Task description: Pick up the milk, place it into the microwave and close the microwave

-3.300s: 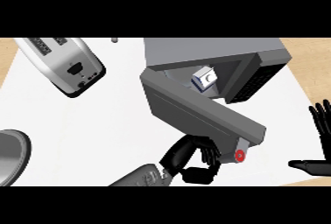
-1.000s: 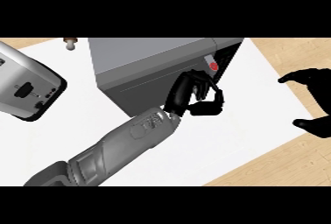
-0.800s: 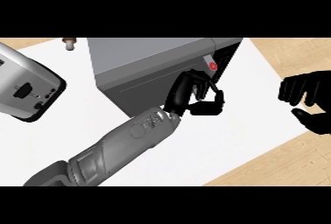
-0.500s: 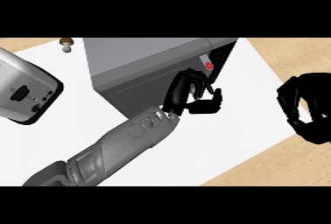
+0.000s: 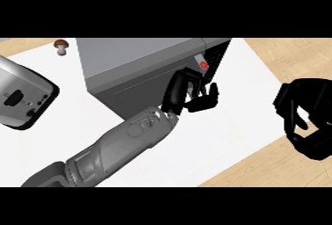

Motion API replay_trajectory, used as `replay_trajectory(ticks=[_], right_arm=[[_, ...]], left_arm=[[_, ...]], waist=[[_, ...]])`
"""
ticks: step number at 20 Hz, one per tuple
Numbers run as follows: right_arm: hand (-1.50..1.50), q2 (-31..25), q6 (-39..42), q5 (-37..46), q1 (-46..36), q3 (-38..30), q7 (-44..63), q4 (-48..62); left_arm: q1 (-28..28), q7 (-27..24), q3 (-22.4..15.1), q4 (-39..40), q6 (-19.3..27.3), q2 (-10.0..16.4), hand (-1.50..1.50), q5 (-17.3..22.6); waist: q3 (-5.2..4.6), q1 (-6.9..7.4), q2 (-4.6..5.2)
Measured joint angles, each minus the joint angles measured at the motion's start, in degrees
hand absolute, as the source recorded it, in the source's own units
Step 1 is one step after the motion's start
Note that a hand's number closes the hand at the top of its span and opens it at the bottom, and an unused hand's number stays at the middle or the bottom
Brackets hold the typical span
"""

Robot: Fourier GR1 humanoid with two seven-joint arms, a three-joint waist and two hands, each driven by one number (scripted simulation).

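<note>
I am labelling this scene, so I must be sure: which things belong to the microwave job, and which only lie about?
Job: microwave, door looks shut; left hand at its door edge. No milk shows.
Lying about: toaster; mushroom; right hand, curled, holding nothing.

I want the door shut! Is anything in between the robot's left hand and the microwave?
Nothing visible. The left hand is right up against the microwave's front, beside the red button.

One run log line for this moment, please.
left robot hand: on microwave door | door: looks shut | right robot hand: curled, empty
</note>
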Motion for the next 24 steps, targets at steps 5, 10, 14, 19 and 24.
replay_trajectory(ticks=[5,10,14,19,24], right_arm=[[1.50,-0.1,0.3,-1.1,0.7,0.8,0.9,-2.6],[1.50,-0.3,0.5,-2.0,1.6,1.1,1.6,-4.6],[1.50,-1.4,2.5,-1.8,3.4,4.5,4.3,-6.2],[1.50,-0.9,3.0,-2.9,6.3,7.4,5.6,-8.4],[1.50,0.2,2.3,-3.4,9.4,9.1,6.0,-11.2]], left_arm=[[0.4,-0.5,0.1,-0.1,1.4,0.3,1.50,0.4],[0.6,-1.4,0.8,0.2,3.6,-0.5,1.50,0.9],[0.5,1.0,3.1,-0.9,3.0,-1.8,1.50,4.3],[1.5,2.1,8.0,-3.5,-1.3,-3.5,1.50,11.8],[1.9,1.9,8.5,-4.2,-7.7,-3.5,1.50,16.8]], waist=[[0.01,-0.69,-0.11],[-0.02,-0.73,-0.16],[-0.30,0.28,0.58],[-0.68,1.76,1.14],[-0.62,3.18,0.96]])
